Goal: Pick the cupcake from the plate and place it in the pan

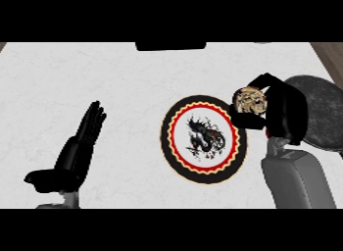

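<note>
My right hand [279, 110] was curled round the cupcake [249, 99], off the plate [176, 147]; I judged it best kept level toward the pan [326, 117].

My left hand [84, 142] rested open.

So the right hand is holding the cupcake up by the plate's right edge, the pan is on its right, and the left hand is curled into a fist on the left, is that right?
Not quite. The head view shows the left hand open, fingers straight, resting at the left. The rest holds: the right hand is curled round the cupcake by the right edge of the plate, with the pan on its right.
</note>
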Available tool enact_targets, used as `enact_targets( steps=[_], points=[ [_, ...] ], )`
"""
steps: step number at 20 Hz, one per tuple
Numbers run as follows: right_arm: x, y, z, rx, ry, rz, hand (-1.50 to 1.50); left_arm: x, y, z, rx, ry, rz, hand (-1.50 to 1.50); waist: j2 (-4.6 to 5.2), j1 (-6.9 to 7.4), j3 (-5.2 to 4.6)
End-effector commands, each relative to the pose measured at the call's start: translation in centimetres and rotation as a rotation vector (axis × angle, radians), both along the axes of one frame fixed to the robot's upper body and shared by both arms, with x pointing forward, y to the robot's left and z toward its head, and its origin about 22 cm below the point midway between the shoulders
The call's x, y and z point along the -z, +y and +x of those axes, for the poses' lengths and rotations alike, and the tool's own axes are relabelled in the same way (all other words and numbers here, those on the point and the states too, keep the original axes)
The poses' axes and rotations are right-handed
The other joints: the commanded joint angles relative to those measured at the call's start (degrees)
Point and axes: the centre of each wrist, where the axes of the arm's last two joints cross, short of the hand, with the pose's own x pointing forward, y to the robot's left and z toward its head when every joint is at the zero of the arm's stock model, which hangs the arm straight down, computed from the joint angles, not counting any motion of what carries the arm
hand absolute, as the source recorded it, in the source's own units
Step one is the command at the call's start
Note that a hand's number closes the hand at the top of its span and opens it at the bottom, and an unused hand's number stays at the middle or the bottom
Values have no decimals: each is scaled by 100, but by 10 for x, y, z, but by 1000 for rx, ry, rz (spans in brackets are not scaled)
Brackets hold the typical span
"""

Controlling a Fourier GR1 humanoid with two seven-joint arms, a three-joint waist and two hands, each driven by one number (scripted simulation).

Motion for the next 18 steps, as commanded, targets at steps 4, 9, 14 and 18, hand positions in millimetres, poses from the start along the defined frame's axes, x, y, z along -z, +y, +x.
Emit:
enact_targets(
  steps=[4,9,14,18],
  points=[
    [14,-46,-26,197,-75,93,150,-16,-21,14,37,0,7,0,87,220,8],
    [23,-106,-13,263,-152,-6,150,10,-16,-1,31,-16,-6,0,97,269,8],
    [42,-168,-11,363,-227,-150,150,-16,-15,18,60,0,-8,0,111,282,14],
    [31,-201,14,418,-324,-37,150,-7,-19,2,50,-15,-15,0,104,328,14]
  ],
)
